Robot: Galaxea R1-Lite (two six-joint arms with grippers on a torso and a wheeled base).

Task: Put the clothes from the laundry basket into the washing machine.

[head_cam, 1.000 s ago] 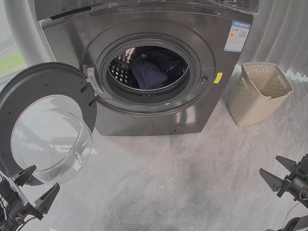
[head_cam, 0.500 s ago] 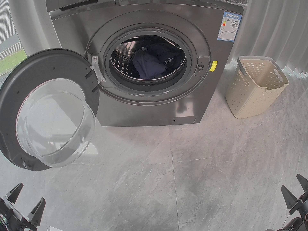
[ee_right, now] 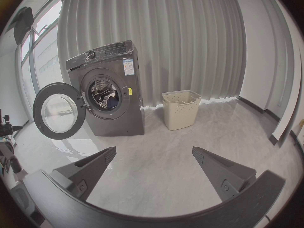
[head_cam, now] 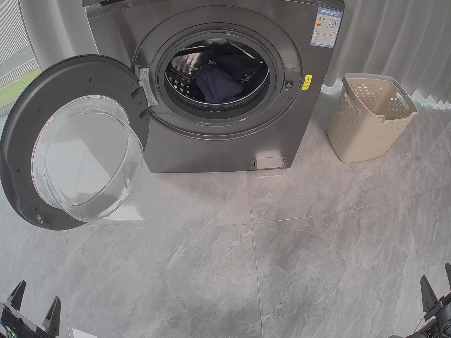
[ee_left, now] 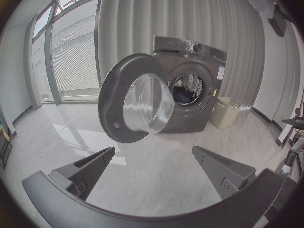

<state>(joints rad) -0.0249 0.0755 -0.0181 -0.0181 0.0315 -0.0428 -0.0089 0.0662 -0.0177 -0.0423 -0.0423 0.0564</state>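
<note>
The grey washing machine [head_cam: 221, 118] stands ahead with its round door [head_cam: 75, 142] swung wide to the left. Dark blue clothes [head_cam: 221, 81] lie inside the drum, also seen as clothes [ee_left: 182, 95] and clothes [ee_right: 110, 102] from the wrists. The beige laundry basket [head_cam: 369, 118] stands on the floor to the right of the machine; no clothes show in it. My left gripper [head_cam: 35, 303] is low at the near left, open and holding nothing, far from the door. My right gripper [head_cam: 437, 289] is low at the near right, open with nothing in it.
Grey tiled floor [head_cam: 253, 249] spreads wide between me and the machine. Pale curtains [head_cam: 404, 29] hang behind the basket and machine. A window [ee_left: 72, 48] is on the left wall. The open door juts out over the floor on the left.
The whole head view has shifted: the machine and basket look farther away. Both grippers have dropped toward the lower corners of the picture, still open.
</note>
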